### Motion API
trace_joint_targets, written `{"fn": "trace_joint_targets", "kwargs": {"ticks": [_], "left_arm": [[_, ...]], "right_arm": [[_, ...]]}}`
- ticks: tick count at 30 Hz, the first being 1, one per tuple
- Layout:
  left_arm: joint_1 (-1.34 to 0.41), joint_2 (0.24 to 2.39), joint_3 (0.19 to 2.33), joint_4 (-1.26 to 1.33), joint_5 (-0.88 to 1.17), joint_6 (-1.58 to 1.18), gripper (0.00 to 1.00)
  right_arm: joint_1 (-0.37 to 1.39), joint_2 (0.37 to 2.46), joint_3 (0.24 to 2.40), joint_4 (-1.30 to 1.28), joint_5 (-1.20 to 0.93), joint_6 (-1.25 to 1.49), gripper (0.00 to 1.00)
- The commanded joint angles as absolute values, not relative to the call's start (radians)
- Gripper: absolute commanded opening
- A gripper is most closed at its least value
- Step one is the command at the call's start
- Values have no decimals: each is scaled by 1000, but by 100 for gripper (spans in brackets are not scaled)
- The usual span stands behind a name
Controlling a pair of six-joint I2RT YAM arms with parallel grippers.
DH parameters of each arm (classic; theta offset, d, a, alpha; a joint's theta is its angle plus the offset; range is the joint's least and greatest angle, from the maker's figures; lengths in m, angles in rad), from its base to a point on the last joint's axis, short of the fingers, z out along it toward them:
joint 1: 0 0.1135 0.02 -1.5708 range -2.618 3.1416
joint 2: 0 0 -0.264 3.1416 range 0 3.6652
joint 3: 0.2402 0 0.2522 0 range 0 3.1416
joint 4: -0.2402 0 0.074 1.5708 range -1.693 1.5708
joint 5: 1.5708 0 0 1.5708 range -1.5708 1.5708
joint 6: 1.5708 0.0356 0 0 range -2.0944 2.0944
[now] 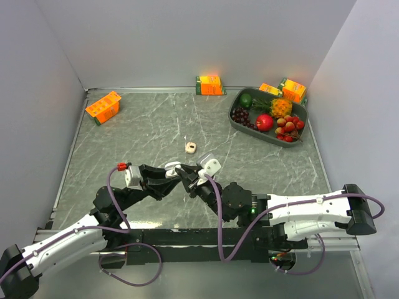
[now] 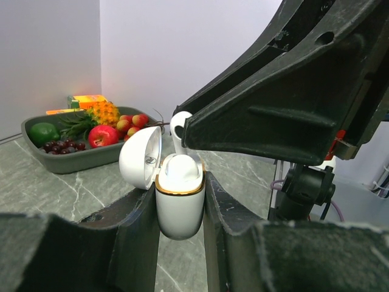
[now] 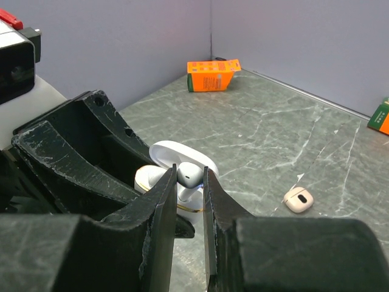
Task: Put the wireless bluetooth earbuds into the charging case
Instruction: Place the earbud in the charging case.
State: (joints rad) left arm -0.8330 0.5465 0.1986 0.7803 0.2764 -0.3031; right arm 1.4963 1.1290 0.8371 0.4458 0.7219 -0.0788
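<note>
The left claw (image 2: 180,199) is clamped on the white charging case (image 2: 179,220), holding it upright above the near middle of the desk (image 1: 156,124), one finger on each side of the body. The case's lid (image 2: 140,158) is swung open to the left on its hinge, and the gold-rimmed mouth faces up.

The right claw (image 3: 189,182) is closed on one earbud (image 2: 180,125), pinching it between its fingertips directly over the open mouth. The earbud's long axis runs close to vertical: the rounded head is up and the stem points down into the case. Its lower end is hidden behind a white dome that sits in the mouth. I cannot tell whether that dome is a second earbud or part of the case.

Counted: one earbud clearly seen, and two cases. The second is a small beige case (image 3: 298,199) lying on the desk, just beyond the two claws and apart from them.

There are four orange cartons: one at the far left (image 1: 103,107), one at the middle of the far edge (image 1: 210,85), and two at the far right (image 1: 293,91) behind the fruit tray (image 1: 239,121). The one grey tray holds a lime, an apple, a pineapple, dark grapes and small red fruits.
</note>
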Motion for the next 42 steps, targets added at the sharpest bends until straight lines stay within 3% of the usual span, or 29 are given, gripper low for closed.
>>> {"fn": "trace_joint_targets", "kwargs": {"ticks": [1,42], "left_arm": [[-836,532,229,827,285,-313,1],[-836,549,248,819,256,-322,1]], "right_arm": [[1503,1141,884,442,753,-77,0],[1512,1124,865,426,772,-166,0]]}}
